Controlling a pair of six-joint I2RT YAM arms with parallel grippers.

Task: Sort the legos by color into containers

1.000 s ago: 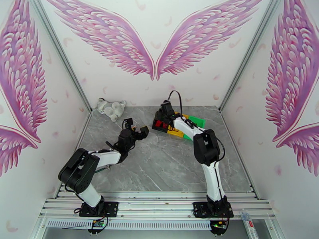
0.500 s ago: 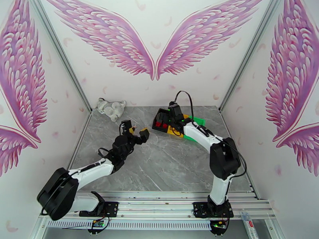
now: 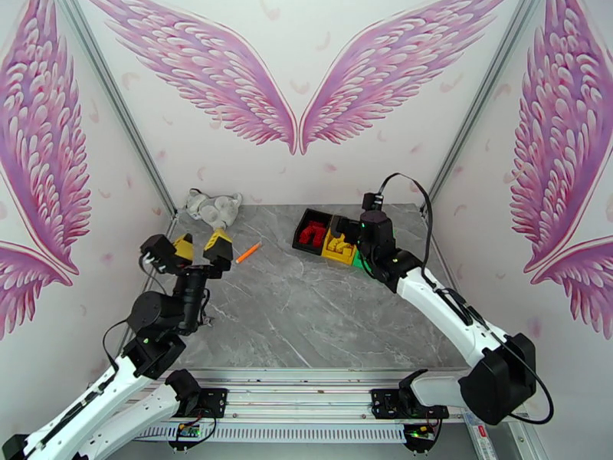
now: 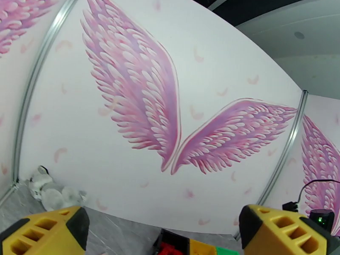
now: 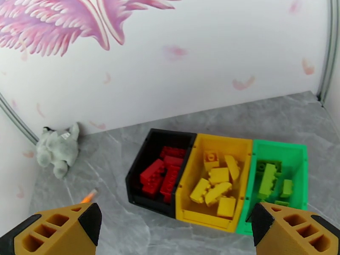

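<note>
Right wrist view is showing the three bins sitting side by side on the far side of the table. Red legos are lying in the black bin, yellow ones in the yellow bin and green ones in the green bin. Every brick I'm seeing is sitting with its own colour, so I'm guessing the sort is wrapping up. The right gripper is hovering just near of the bins, fingers wide, holding nothing. The left gripper is hanging up at the left, also wide and empty. Next move, I reckon, is backing off without bumping the bins.
</note>
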